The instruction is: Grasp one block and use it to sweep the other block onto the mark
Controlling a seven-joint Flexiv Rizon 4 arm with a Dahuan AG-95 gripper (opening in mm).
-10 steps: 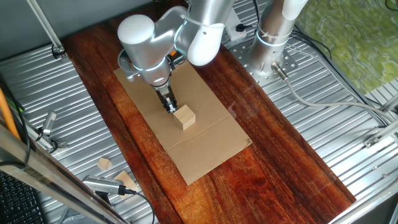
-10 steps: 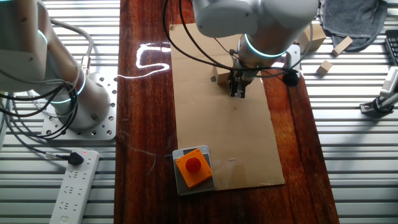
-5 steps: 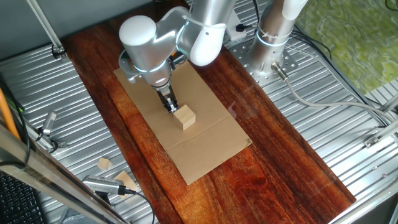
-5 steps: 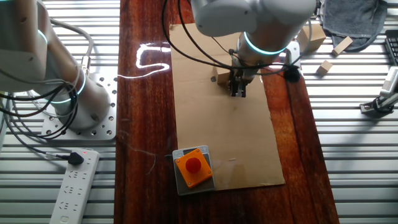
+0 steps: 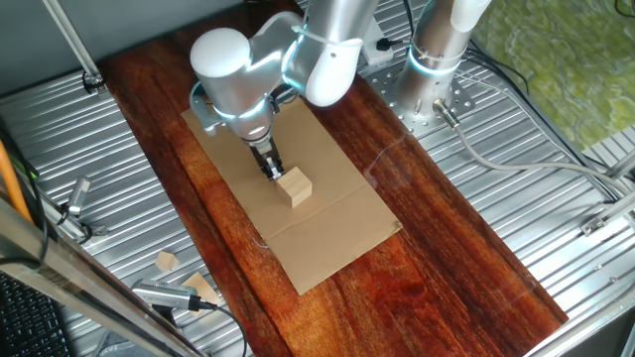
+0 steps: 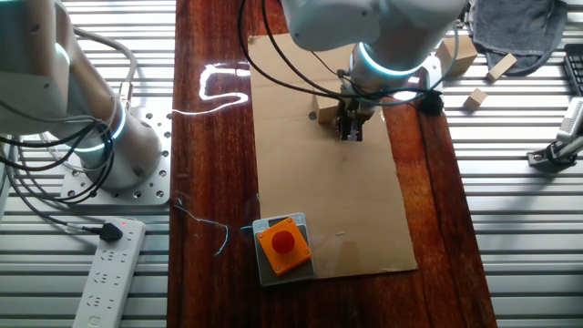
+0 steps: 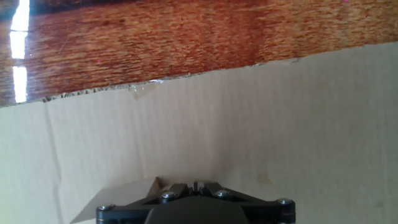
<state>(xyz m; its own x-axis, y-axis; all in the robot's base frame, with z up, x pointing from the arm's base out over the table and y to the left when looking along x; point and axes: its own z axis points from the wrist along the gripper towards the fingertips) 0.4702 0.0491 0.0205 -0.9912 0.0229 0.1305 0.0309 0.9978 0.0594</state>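
The pale wooden cube (image 5: 295,186) sits on the cardboard sheet (image 5: 327,238). My gripper (image 5: 271,169) points down with its fingertips just beside the cube's far-left side, at the cardboard. The jaws are pressed nearly together. No wooden block is between the fingers. In the other fixed view my gripper (image 6: 350,129) stands mid-sheet, and a small tan corner (image 6: 314,116) peeks out beside it, most likely the cube behind the arm. The hand view shows the shut gripper (image 7: 197,185) over bare cardboard (image 7: 249,112). No mark is plain to see.
An orange box with a red button (image 6: 283,243) stands at one end of the cardboard. Wooden scraps (image 5: 167,261) lie on the ribbed metal beside the dark wooden board (image 5: 437,268). A second arm's base (image 5: 434,59) stands at the board's far side.
The arm has shifted only very slightly. The gripper stays shut beside the cube, and the cube has not moved.
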